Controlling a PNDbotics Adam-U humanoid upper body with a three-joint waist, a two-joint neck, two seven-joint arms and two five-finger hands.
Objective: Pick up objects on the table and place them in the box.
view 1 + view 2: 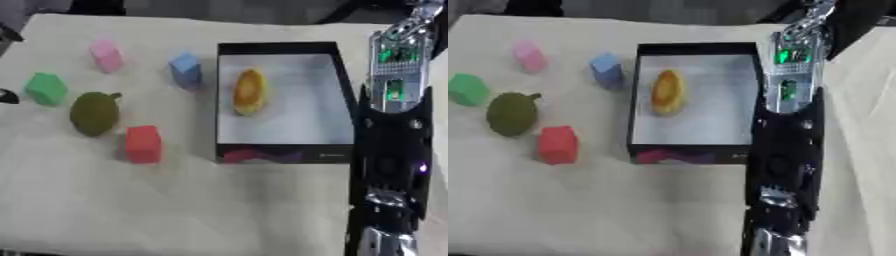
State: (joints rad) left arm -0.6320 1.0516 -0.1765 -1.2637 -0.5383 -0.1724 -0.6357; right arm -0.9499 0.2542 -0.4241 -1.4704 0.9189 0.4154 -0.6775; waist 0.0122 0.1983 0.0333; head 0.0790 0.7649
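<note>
A black box (346, 90) with a pale floor stands right of centre, and a yellow-orange oblong thing (248, 92) lies inside it. Left of the box, spread over the cloth, are a blue block (185, 69), a pink block (106, 55), a green block (45, 88), an olive-green round fruit (94, 113) and a red cube (143, 144). My right arm runs down the right side past the box. Its hand (385, 239) sits at the upper right corner, away from all the objects and partly cut off by the edge.
A cream cloth (175, 210) covers the table, with open room in front of the box and the blocks. A small dark shape (7, 96) pokes in at the left edge beside the green block.
</note>
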